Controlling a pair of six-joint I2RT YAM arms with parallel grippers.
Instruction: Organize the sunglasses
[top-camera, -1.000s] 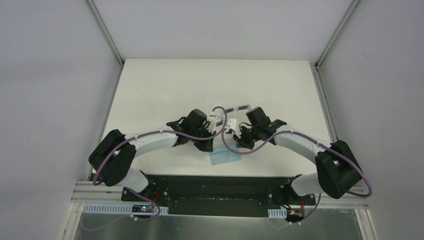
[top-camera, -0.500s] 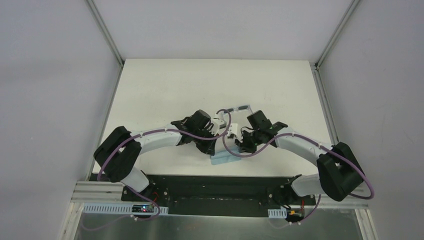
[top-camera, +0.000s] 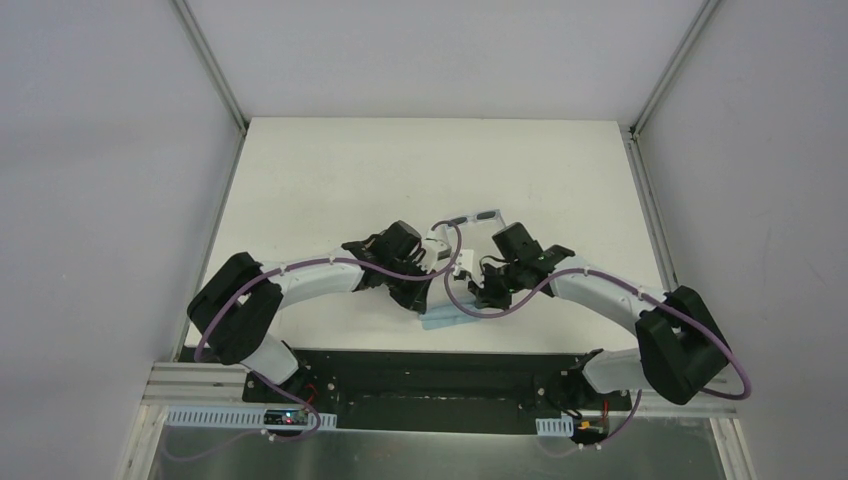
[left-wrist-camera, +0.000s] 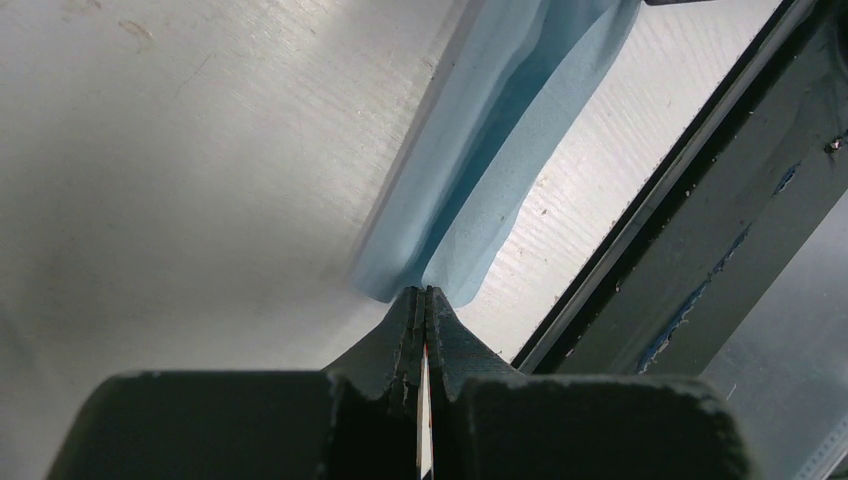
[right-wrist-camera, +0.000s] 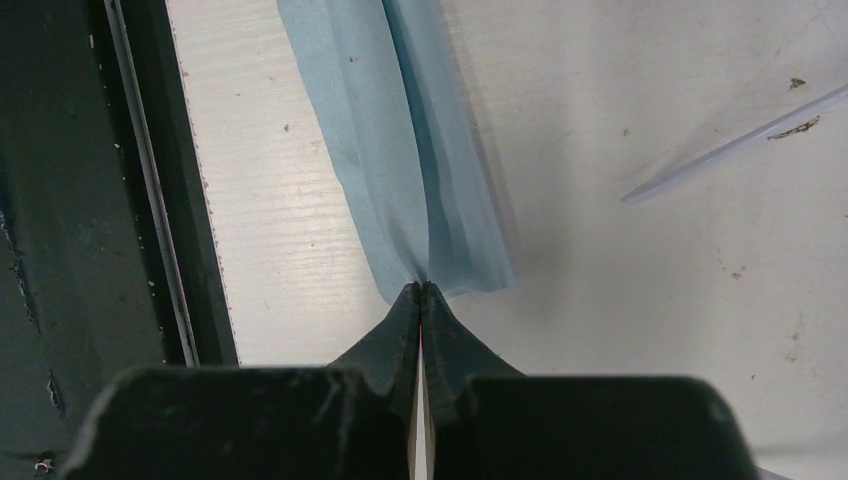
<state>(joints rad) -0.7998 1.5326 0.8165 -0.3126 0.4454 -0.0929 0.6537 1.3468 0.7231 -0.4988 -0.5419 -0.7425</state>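
The sunglasses (top-camera: 475, 217), with a thin white frame and dark lenses, lie on the table just beyond both wrists. One slim white temple arm (right-wrist-camera: 730, 145) shows in the right wrist view. No gripper touches them. My left gripper (left-wrist-camera: 425, 292) is shut on one end of a light blue cloth (left-wrist-camera: 500, 130). My right gripper (right-wrist-camera: 421, 287) is shut on the other end of the cloth (right-wrist-camera: 400, 150). The cloth (top-camera: 443, 320) hangs folded lengthwise between them, close to the table's near edge.
The grippers' small white-and-black camera mounts sit between the two wrists, partly hidden. The black base rail (left-wrist-camera: 700, 200) runs along the near table edge right beside the cloth, also in the right wrist view as the rail (right-wrist-camera: 80, 200). White walls enclose the table (top-camera: 330, 170).
Both arms have drawn slightly toward the near edge, still gripping the cloth. The cloth looks narrower and more folded than a second ago. The sunglasses have not moved.
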